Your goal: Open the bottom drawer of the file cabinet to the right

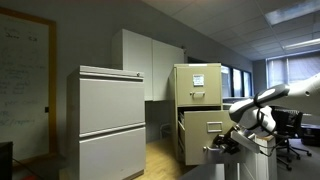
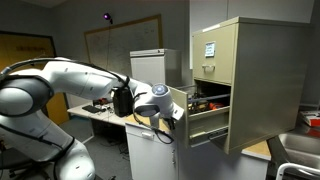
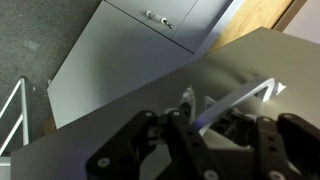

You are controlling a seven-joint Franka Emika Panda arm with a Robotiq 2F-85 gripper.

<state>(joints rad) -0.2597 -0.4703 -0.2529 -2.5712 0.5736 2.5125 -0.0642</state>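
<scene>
The arm (image 2: 60, 85) took up the left of an exterior view, and the frame edge cut off its lower part; dim light left the room murky in both exterior views. The file cabinet (image 2: 255, 85) stood at the right of that view, with a white paper sheet (image 2: 210, 47) on its shut top drawer. A grey cabinet (image 1: 110, 120) with two shut drawers stood beside it but apart. The bottom drawer (image 2: 205, 122) stood open, its beige front well forward of the cabinet body. A dark gap above the front showed dark and reddish contents (image 2: 207, 100), too small and shadowed to name. The gripper (image 2: 172, 112) hung just at the near corner of that drawer front, and its fingers were hidden there behind the wrist housing. In the wrist view the picture was tilted, and the black gripper body filled the bottom edge, partly cut off. The fingers (image 3: 180, 125) lay close together against the beige front, at the near end of a bright metal handle (image 3: 245, 93). That end of the handle ran out of sight behind them, so I could not tell whether they pinched it or only touched it
</scene>
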